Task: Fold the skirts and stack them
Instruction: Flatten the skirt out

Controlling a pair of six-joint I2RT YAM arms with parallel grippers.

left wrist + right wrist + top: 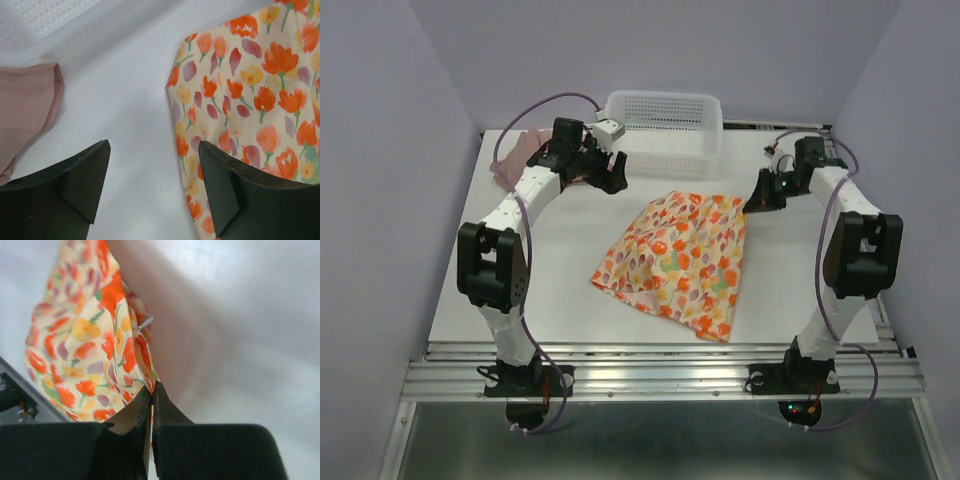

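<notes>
Cream floral skirt [675,262] lies rumpled, right tool [151,390] pinching its edge, left tool [152,150] spread.

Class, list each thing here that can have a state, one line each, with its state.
floral skirt: unfolded, spread on the table, edge pinched.
pink skirt: bunched at the far left, not held.
basket: upright at the far edge.
left gripper: open, over the table between the skirts.
right gripper: shut on the floral skirt.
</notes>
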